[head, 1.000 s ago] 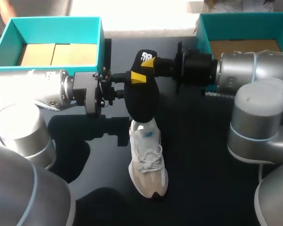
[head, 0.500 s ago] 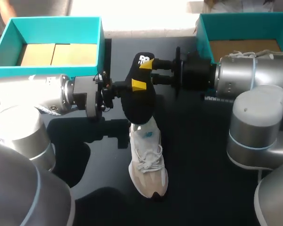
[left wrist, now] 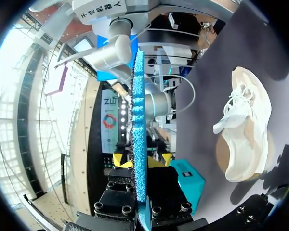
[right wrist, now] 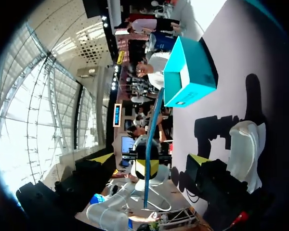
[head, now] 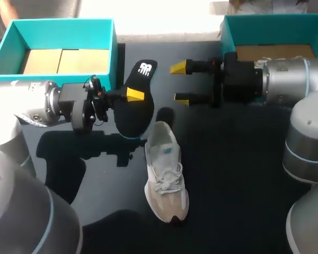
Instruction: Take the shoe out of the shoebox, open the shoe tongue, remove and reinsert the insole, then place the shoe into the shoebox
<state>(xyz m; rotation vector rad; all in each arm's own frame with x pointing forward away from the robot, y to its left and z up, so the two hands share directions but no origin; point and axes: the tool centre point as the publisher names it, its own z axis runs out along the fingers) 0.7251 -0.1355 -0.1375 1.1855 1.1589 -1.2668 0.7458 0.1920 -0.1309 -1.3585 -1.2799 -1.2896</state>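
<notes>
Nearest you, the pale shoe (head: 166,174) stands upright on its sole on the dark table (head: 228,174), toe toward you and heel away, laces lying loose over the tongue. Just past its heel, your left gripper (head: 133,95) comes in from the left and is clamped on the insole (head: 135,108), one yellow tip pressed on its black top face and the other on its blue underside. In the left wrist view the insole stands edge-on between the two tips, with the shoe lying off to the side on the table, apart from it. Across from it, your right gripper (head: 181,82) comes in from the right with its fingers spread wide and nothing in them. It stands near the insole's upper end but does not touch it. Farthest back sit two teal shoeboxes with tan floors, the left shoebox (head: 58,22) behind your left arm and the right shoebox (head: 229,37) behind your right arm.
</notes>
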